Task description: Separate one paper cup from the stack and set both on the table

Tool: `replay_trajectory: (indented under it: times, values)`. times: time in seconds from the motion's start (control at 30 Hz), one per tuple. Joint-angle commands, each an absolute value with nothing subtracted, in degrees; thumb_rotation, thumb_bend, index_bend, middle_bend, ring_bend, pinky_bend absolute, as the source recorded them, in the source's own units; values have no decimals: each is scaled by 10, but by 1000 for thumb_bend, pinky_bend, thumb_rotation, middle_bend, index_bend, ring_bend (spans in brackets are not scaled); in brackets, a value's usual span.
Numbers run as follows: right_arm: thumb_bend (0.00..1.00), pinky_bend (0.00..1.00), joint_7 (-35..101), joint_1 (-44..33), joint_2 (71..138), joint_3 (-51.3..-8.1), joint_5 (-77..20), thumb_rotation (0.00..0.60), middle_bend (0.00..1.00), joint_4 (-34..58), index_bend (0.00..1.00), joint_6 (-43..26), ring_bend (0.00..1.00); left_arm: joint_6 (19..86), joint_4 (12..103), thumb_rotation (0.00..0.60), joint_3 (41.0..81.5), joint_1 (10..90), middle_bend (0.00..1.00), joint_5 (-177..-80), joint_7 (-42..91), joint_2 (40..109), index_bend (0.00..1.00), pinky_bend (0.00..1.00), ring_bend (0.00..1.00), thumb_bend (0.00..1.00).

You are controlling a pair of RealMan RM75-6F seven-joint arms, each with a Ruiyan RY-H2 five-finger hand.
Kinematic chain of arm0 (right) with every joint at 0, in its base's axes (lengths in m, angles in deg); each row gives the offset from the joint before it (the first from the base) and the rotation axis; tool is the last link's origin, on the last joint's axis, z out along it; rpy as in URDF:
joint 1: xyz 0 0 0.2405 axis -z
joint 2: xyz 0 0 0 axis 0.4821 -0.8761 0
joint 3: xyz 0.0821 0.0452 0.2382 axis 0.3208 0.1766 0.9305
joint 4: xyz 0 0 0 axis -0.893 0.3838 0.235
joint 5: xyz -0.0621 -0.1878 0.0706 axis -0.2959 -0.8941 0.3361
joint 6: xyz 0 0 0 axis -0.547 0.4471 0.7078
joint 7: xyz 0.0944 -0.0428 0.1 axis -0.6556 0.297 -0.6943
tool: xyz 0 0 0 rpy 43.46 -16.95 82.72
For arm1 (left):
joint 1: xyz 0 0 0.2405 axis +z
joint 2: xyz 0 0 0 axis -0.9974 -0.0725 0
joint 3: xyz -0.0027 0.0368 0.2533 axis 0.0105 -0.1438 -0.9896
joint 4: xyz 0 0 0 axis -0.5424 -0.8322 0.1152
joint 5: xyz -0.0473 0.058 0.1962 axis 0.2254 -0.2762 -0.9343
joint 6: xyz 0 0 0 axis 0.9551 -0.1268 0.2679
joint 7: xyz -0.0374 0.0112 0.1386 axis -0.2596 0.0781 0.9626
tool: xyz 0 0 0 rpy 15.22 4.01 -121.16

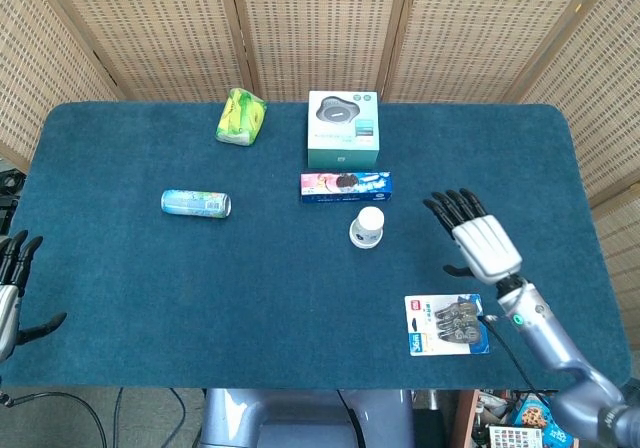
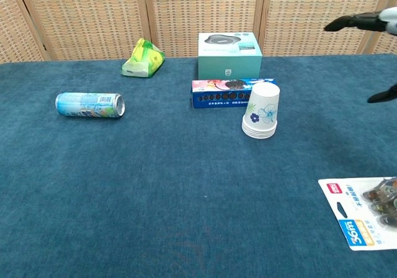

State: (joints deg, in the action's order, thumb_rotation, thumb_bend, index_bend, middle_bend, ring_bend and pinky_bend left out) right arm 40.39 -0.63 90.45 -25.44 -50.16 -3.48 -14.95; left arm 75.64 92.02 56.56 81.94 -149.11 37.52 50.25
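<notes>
The stack of white paper cups printed with blue flowers (image 2: 261,112) stands mouth-down near the middle of the blue carpeted worktop (image 1: 120,268), just in front of the flat blue cookie box (image 1: 345,186) and apart from everything else, so there is free space on its right and front for a hand to come in. No cup has been taken off yet; the stack reads as one nested pile with several rims showing at the base. The right robot hand (image 1: 474,238) hovers over the worktop to the right of the stack, not touching it, palm facing down with its fingers spread and empty; that open posture looks like preparation to wrap around the upper cup. The left robot hand (image 1: 12,293) sits at the near left edge of the worktop, far from the cups, fingers apart and holding nothing, probably waiting to steady the lower cups once the stack is reached. Well away from the stack lie a light blue drink can (image 1: 195,203) on its side, a yellow-green crumpled packet (image 1: 241,116), a teal and white carton (image 1: 343,128) behind the cookie box, and a blister card of small dark items (image 1: 447,324) at the near right.
</notes>
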Motion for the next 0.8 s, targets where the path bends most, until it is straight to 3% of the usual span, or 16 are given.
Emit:
replay_trajectory:
  times: [0.03,0.23,0.57,0.8]
  values:
    - [127,130,452,-78,951,-216,-412,600,172,-19,106,-228,62,750,913,600,575,814,0,-1469,391,509,0,0,0,97]
    - [234,146,488,-140,1010,-204,-318,600,202,32,160,-291,85,746,911,600,583,810,0,-1452,401,513,0,0,0,97]
    - [256,194,528,-201,1093,-212,-233,600,253,107,204,-310,128,731,909,600,588,804,0,-1433,399,511,0,0,0,97]
    - [273,292,530,-221,1126,-220,-214,600,289,150,255,-312,176,726,907,600,589,801,0,-1425,397,510,0,0,0,97]
